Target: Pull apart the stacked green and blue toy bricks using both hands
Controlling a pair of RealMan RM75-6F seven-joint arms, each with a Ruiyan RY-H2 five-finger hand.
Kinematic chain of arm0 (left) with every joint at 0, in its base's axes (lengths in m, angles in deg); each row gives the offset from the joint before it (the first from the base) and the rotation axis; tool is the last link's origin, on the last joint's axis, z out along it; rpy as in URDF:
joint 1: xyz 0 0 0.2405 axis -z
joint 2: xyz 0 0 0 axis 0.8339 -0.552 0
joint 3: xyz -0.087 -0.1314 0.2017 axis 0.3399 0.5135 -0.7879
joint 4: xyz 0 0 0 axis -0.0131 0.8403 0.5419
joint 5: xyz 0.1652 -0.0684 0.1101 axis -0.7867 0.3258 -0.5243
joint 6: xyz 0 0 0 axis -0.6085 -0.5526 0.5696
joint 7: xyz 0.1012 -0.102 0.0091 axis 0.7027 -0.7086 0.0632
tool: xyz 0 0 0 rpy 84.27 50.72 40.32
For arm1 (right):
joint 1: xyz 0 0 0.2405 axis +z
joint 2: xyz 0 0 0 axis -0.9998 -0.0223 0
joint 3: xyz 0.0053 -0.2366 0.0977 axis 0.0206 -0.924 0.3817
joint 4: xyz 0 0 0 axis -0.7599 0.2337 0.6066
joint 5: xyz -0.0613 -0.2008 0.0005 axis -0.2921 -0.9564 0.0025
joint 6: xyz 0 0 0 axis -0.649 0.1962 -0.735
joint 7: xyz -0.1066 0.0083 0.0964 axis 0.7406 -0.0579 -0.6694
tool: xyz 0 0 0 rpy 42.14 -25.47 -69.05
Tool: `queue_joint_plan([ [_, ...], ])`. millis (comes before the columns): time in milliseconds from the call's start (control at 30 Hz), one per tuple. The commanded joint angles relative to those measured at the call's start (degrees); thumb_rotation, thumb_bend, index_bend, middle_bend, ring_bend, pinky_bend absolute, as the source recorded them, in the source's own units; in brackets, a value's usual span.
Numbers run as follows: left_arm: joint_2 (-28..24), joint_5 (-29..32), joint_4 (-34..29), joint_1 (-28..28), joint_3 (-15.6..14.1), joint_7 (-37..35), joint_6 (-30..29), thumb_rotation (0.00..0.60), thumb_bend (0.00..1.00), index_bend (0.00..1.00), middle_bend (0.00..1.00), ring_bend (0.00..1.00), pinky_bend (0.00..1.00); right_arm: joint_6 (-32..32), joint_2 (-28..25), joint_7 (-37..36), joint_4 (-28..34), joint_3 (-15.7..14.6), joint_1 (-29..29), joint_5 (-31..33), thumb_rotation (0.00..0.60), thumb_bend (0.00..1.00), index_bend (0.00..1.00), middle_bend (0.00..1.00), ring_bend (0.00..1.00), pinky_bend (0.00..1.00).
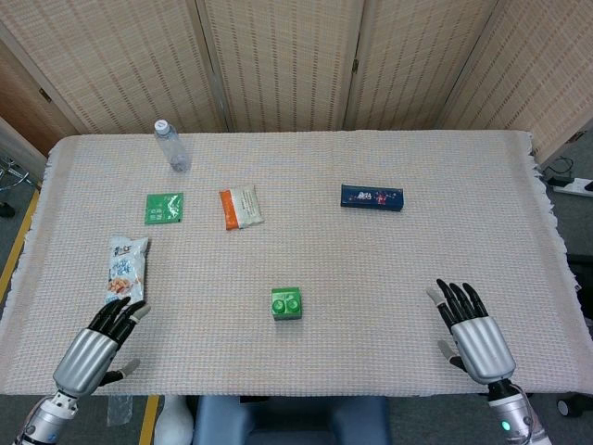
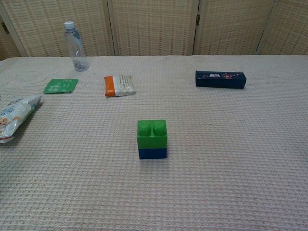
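A green brick [image 2: 152,134] sits stacked on a blue brick [image 2: 153,153] near the middle of the table; from the head view only the green top [image 1: 286,303] shows. My left hand [image 1: 94,347] hovers open at the table's near left edge, fingers spread, well left of the stack. My right hand [image 1: 473,332] is open at the near right, fingers spread, equally far from the bricks. Neither hand touches anything. The chest view shows no hand.
A water bottle [image 1: 171,146] stands at the back left. A green sachet [image 1: 164,208], an orange-and-white packet [image 1: 240,206] and a dark blue box [image 1: 372,197] lie behind the stack. A snack bag [image 1: 126,269] lies just ahead of my left hand.
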Motion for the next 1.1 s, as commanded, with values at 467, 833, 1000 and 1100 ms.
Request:
queue_joint_plan([
  [467,5.6,1.2,-7.1,8.3,1.3,-13.0,7.7,0.6,0.25,0.11,0.29,0.14,0.24,-10.5,0.4,-10.2,-4.6,-3.0,-1.2,-14.9,0.6,0.36,0.0,0.0,0.0,0.0],
  [833,14.2,14.2,-8.0,13.4,7.5,-8.6,20.1,0.6,0.24,0.01,0.28,0.12,0.14,-11.5,-1.0,-14.6,-5.6,-3.0,-0.7,-16.1,0.6,0.36,0.0,0.0,0.0,0.0],
  [1000,17.4,16.3,-7.5,15.3,9.4,-6.1,22.0,0.6,0.24,0.02,0.28,0.11,0.1,-10.0,-1.9,-16.1,-5.0,-2.7,-0.1,-14.8,0.6,0.36,0.0,0.0,0.0,0.0],
  [1100,18.4,18.1,-7.6,16.0,10.3,-6.0,22.9,0.6,0.24,0.01,0.28,0.11,0.1,-9.3,-2.2,-16.5,-4.7,-2.6,0.1,-14.2,0.6,0.36,0.0,0.0,0.0,0.0],
])
